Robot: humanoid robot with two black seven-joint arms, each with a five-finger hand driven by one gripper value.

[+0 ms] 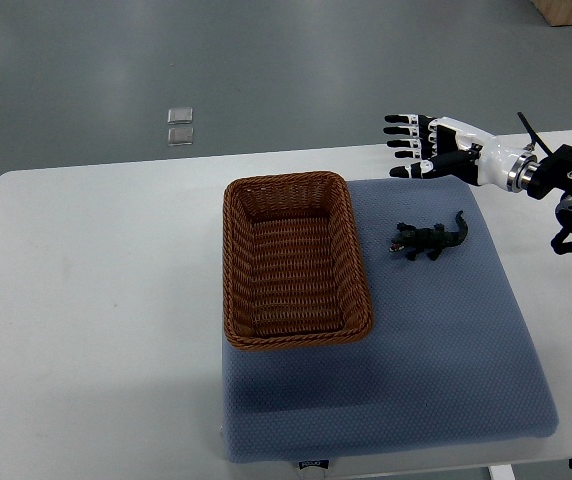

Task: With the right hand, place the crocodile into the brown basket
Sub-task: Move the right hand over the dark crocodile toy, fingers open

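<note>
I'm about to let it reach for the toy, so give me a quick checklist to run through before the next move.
1. Right hand open and holding nothing: ok.
2. Crocodile lying free on the blue mat, nothing on top of it: ok.
3. Brown basket upright and free to take the toy: ok.
4. Hand lined up over the crocodile: not ok; it shows farther up the picture, near the mat's far edge.
5. Hand's height above the mat: cannot tell from this one steep view.
</note>
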